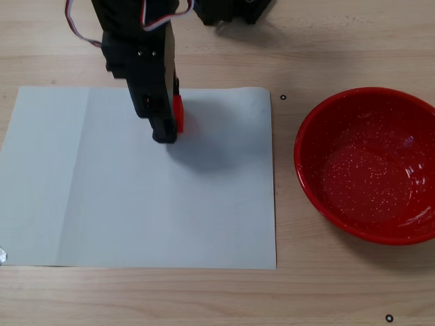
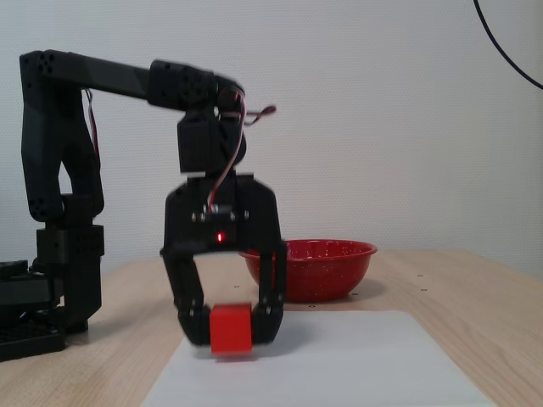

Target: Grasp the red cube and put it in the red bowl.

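The small red cube [image 1: 179, 113] [image 2: 231, 329] sits between the fingertips of my black gripper [image 1: 173, 114] [image 2: 231, 327], which is shut on it. In a fixed view from the side the cube is at or barely above the white paper [image 2: 339, 365]; I cannot tell which. From above, the gripper body hides most of the cube. The large glossy red bowl [image 1: 321, 114] with white speckles stands on the wooden table to the right of the paper. From the side it [image 2: 314, 273] shows behind the gripper. The bowl is empty.
The white paper sheet [image 1: 136, 204] covers the left and middle of the wooden table [image 1: 326, 285]. The arm's base [image 2: 51, 280] stands at the left in the side view. Small black marks [image 1: 283, 97] dot the table near the bowl.
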You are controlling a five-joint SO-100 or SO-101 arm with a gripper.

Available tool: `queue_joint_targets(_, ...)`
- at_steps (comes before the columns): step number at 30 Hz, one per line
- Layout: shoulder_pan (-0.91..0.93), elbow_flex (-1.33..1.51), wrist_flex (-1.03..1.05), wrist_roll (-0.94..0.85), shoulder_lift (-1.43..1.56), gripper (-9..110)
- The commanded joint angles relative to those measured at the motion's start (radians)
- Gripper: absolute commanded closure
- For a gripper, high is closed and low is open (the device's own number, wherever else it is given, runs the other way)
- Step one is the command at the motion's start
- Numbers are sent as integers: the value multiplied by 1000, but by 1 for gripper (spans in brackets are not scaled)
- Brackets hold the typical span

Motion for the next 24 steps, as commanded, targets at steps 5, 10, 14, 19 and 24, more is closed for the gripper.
queue_joint_targets(5, -2, -258, 138, -40, 54, 101)
queue_joint_targets(10, 8, -299, 153, -51, 54, 101)
queue_joint_targets(14, 44, -374, 175, -72, 54, 101)
queue_joint_targets(19, 121, -471, 193, -110, 44, 101)
queue_joint_targets(24, 219, -586, 244, -161, 28, 101)
